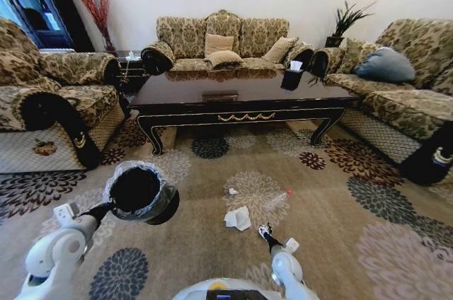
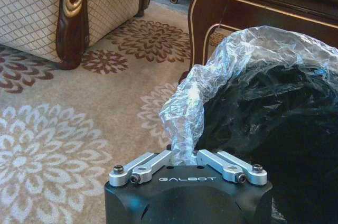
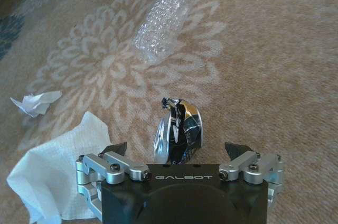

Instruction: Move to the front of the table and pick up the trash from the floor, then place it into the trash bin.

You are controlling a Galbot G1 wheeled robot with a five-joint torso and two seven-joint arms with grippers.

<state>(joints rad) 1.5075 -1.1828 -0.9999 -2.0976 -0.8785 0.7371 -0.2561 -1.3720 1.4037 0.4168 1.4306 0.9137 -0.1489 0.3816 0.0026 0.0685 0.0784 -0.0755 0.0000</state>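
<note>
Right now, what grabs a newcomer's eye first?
The left gripper holds the round black trash bin with a crinkly grey plastic liner up by its rim, in front of the glossy dark brown table. The open right gripper hangs over a shiny dark round bit, beside crumpled white paper and a clear plastic bottle.

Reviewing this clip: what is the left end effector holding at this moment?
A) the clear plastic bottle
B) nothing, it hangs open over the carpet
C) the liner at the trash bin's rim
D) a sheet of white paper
C: in the left wrist view the left end effector is shut on the translucent liner of the trash bin.
</note>
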